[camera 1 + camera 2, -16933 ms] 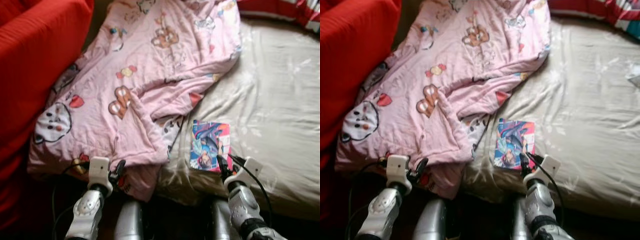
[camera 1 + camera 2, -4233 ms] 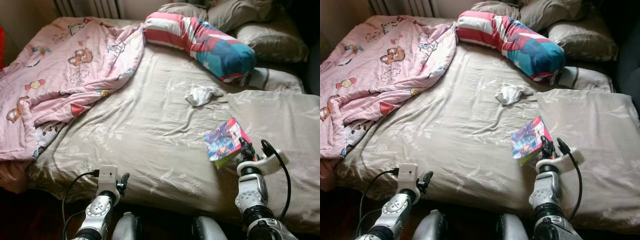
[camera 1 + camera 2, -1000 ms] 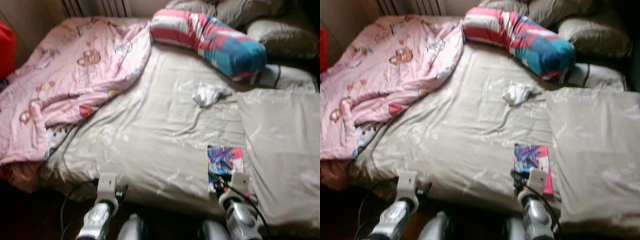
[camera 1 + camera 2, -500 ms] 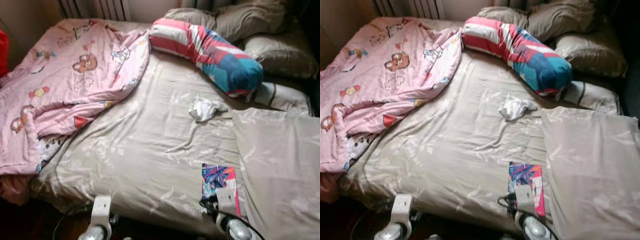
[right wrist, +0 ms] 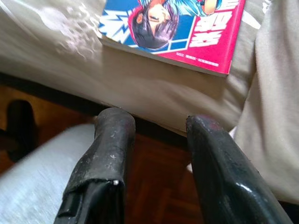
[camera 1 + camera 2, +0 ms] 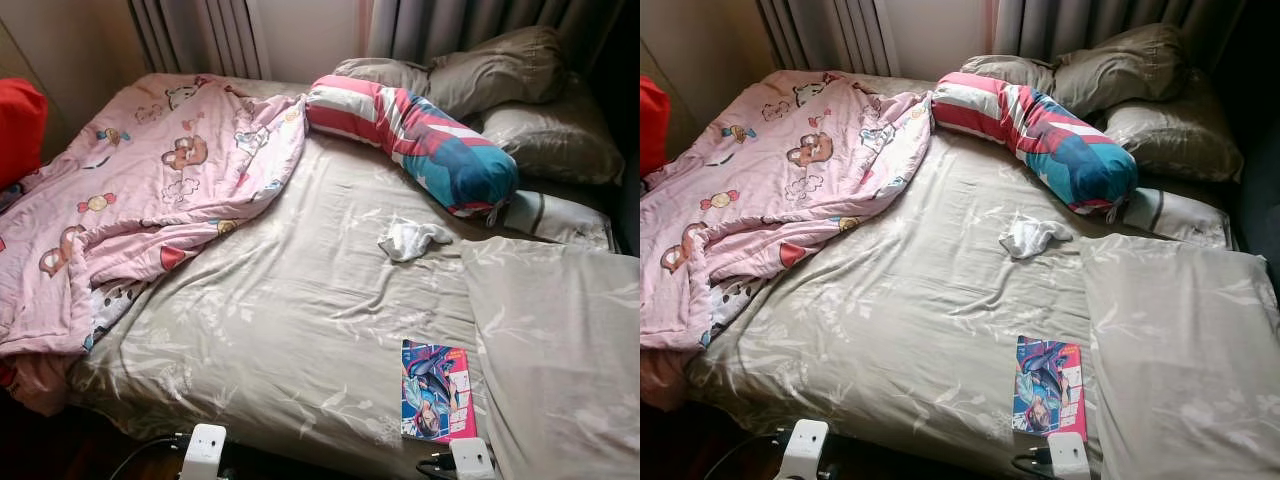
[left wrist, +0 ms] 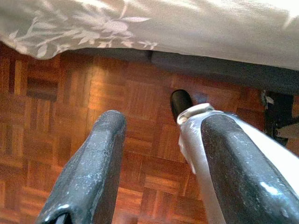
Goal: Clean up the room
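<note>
A colourful comic book (image 6: 436, 390) lies flat on the beige sheet near the bed's front edge, beside a flat beige pillow (image 6: 560, 340). My right gripper (image 5: 159, 119) hangs open just below that edge, with the book (image 5: 173, 28) a little beyond its fingertips and nothing between the fingers. Lower on the left, my left gripper (image 7: 166, 119) is open over the parquet floor (image 7: 56, 116). A crumpled white cloth (image 6: 412, 238) rests mid-bed. A pink cartoon blanket (image 6: 150, 200) is bunched over the bed's left side.
A striped red, white and blue bolster (image 6: 415, 140) and grey pillows (image 6: 520, 90) lie at the head of the bed. A red cushion (image 6: 20, 130) sits at the far left. The mattress edge (image 7: 187, 28) overhangs the floor, and my silver leg (image 7: 219, 154) stands close by.
The right gripper carried the book from beside the pink blanket to beside the flat pillow and let it go. The right arm has risen. The camera has tilted up.
</note>
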You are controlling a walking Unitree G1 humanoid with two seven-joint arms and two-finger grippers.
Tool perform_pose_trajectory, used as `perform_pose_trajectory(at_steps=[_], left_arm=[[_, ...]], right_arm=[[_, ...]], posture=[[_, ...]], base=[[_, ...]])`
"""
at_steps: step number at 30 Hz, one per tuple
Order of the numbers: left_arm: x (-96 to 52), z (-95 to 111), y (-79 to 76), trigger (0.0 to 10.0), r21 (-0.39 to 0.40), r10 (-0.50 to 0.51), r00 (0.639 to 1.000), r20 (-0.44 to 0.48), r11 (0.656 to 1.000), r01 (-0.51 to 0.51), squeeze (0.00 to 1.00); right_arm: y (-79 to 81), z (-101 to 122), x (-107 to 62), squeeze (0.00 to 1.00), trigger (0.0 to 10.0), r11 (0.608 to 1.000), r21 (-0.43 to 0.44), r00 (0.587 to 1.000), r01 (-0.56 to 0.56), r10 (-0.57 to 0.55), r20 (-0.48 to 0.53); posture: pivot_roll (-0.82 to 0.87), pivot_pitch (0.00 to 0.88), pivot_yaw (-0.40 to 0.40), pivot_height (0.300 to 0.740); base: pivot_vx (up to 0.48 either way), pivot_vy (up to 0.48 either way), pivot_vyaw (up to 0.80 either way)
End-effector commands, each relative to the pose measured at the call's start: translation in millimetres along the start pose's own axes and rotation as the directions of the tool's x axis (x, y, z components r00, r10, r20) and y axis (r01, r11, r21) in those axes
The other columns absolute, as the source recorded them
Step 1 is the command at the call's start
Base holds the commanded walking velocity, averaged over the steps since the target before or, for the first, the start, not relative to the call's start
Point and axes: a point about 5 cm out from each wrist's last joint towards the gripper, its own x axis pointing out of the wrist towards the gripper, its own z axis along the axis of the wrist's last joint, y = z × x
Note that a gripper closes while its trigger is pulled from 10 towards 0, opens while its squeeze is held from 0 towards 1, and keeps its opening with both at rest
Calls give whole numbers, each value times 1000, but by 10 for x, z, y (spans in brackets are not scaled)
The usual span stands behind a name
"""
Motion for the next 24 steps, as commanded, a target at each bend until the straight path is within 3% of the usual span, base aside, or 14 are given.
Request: perform_pose_trajectory(at_steps=[1, 4, 9, 24], left_arm=[[-31, -167, 48, 10000, 18, 15, 998, -60, 1000, -14, 0], [-34, -183, 46, 10000, 22, 14, 998, -65, 1000, -12, 0], [-33, -179, 28, 10000, 72, -4, 998, -62, 997, 8, 0], [-45, -227, 65, 10000, 81, 2, 997, -79, 997, 5, 0]], right_arm=[[35, -33, -2, 0, 10000, 1000, -24, 1000, 5, -5, -23], [43, -33, -3, 0, 10000, 1000, 4, 1000, 8, -8, -19], [76, -6, 8, 0, 10000, 1000, 28, 1000, 0, 0, -20], [74, 5, 11, 0, 10000, 1000, 20, 1000, 4, -4, -21]], posture=[[-61, 91, 32, 740], [-64, 89, 38, 740], [-61, 105, 39, 740], [-55, 127, 35, 740]], base=[[0, 315, 794], [0, 324, 794], [0, 348, 0], [0, 354, 0]])
